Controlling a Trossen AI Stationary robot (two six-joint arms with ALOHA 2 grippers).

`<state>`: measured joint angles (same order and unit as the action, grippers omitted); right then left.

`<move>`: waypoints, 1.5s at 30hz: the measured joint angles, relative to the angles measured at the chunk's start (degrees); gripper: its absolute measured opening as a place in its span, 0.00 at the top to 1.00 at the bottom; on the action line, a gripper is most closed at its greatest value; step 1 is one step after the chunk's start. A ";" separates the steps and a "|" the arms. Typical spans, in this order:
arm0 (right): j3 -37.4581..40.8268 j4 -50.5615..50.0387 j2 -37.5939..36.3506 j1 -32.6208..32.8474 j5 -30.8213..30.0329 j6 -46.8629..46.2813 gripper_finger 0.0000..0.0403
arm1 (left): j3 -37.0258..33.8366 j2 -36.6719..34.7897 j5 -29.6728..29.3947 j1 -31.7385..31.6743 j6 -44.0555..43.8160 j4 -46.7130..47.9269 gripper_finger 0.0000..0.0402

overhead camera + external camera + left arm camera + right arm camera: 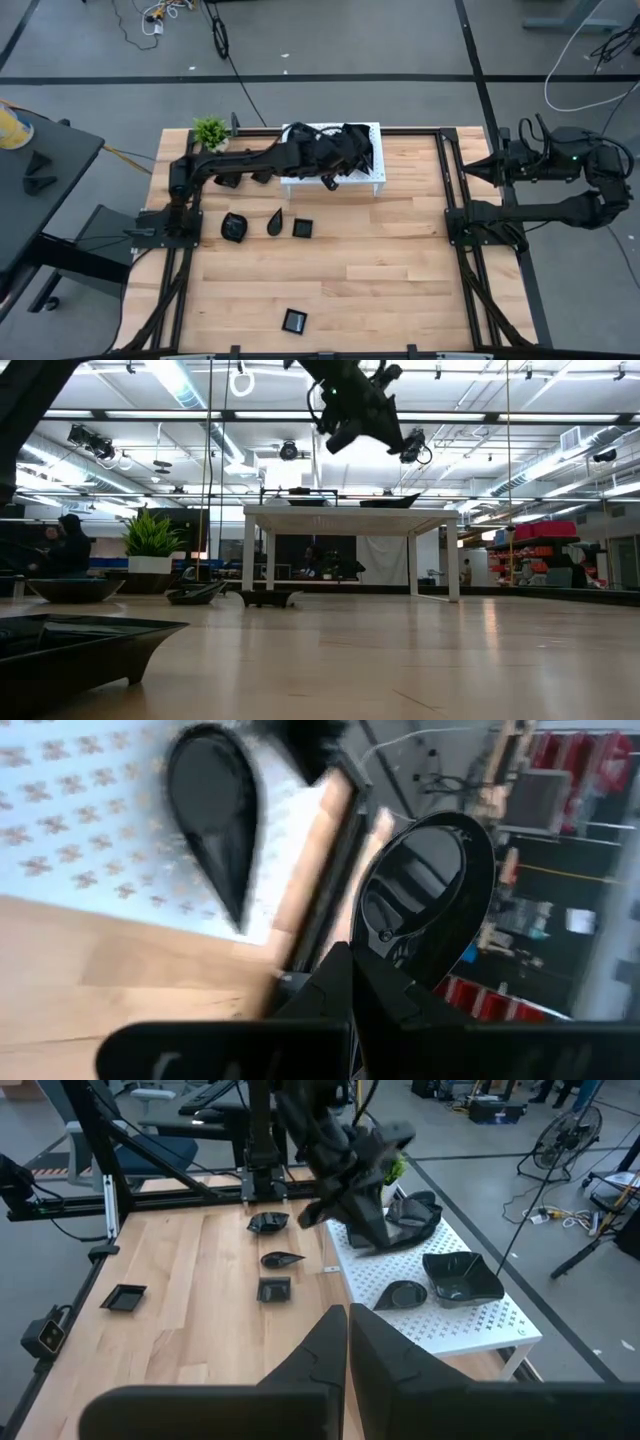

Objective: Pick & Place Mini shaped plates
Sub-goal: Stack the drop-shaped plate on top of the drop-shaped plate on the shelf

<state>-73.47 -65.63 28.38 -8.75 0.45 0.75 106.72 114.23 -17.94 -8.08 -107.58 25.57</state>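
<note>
Over the white stand [333, 178] at the upper middle of the high view, the left hand [331, 160] is seen raised above the desk [380, 280], its fingers pressed together on a rounded black plate [428, 890]; in the left wrist view that plate is pinched by its rim and lifted clear of the stand. A teardrop plate [215, 815] is left lying on the stand's patterned top, and more black plates [460, 1276] are spread across it in the right wrist view. Left of centre in the high view, three plates are lined up on the wood: a rounded one [233, 228], a leaf-shaped one [276, 221] and a square one [303, 228]. Another square plate [294, 321] is set apart near the bottom edge. A small green plant [210, 131] is placed at the desk's upper left corner. The right hand [478, 168] is parked at the right edge of the frame, off the desk, its fingers pressed together on nothing.
</note>
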 joint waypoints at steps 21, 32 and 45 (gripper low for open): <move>0.00 0.00 0.00 0.01 -0.01 0.01 0.95 | -0.02 2.02 -1.76 0.20 -10.33 6.99 0.99; 0.00 0.01 -0.02 0.01 0.00 0.00 0.95 | -0.11 4.42 -0.32 -0.13 -13.27 3.35 0.99; 0.00 -0.01 -0.02 0.00 0.00 0.00 0.95 | -0.11 4.42 -0.47 -1.28 -13.33 5.93 0.99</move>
<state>-73.47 -65.65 28.36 -8.75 0.45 0.76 106.61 118.65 -18.41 -9.36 -120.91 31.51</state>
